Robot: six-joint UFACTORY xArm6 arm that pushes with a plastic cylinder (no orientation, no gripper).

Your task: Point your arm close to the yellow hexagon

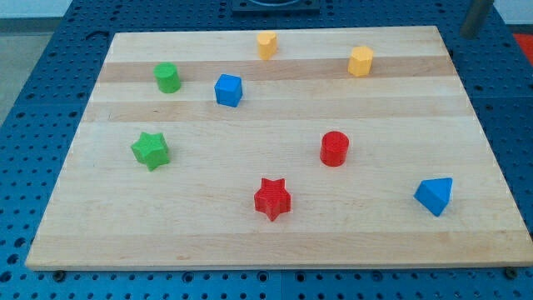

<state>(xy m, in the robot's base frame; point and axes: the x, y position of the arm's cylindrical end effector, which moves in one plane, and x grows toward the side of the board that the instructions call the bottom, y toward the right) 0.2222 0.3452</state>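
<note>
Yellow hexagon (361,61) is seen upright at 1 o'clock on the surface (250,233), no long axis discernible. Eight blocks are counted: two yellow, two green, two blue, two red. My tip cannot be made out, so the end effector's state cannot be told.

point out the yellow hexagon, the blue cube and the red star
yellow hexagon (361,61), camera view, on its front side face
blue cube (228,90), camera view, middle of its front face
red star (272,198), camera view, centre of its top face
</note>
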